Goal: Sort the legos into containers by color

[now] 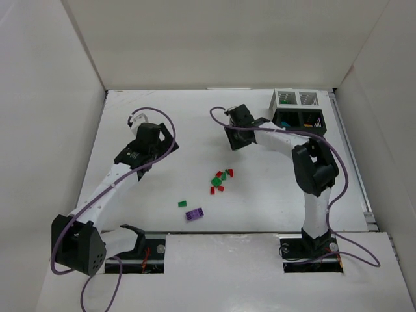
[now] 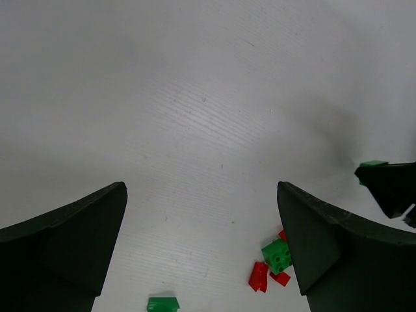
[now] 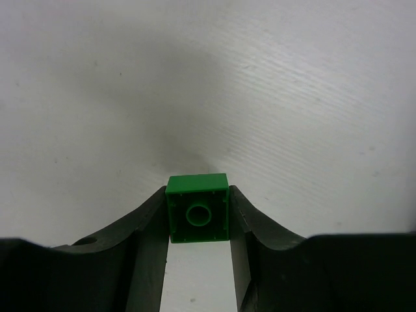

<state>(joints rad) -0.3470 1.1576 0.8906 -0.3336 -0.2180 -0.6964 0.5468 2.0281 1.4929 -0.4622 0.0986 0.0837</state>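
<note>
In the right wrist view my right gripper (image 3: 198, 198) is shut on a green lego (image 3: 197, 208), a square brick clamped between both fingertips with its hollow underside towards the camera, above bare white table. From above, that gripper (image 1: 237, 135) hangs left of the containers (image 1: 298, 109), a joined cluster of two white and two black bins. My left gripper (image 2: 200, 190) stands wide open with nothing between its fingers, high over the table (image 1: 151, 138). Loose legos lie mid-table: a red and green cluster (image 1: 221, 179), a single green one (image 1: 182, 203) and a purple one (image 1: 194, 213).
White walls enclose the table on three sides. The left wrist view shows a green brick (image 2: 277, 255) with red pieces (image 2: 259, 276) beside the right finger, a flat green piece (image 2: 162, 303) at the bottom edge, and the right gripper's tip (image 2: 390, 185) at far right.
</note>
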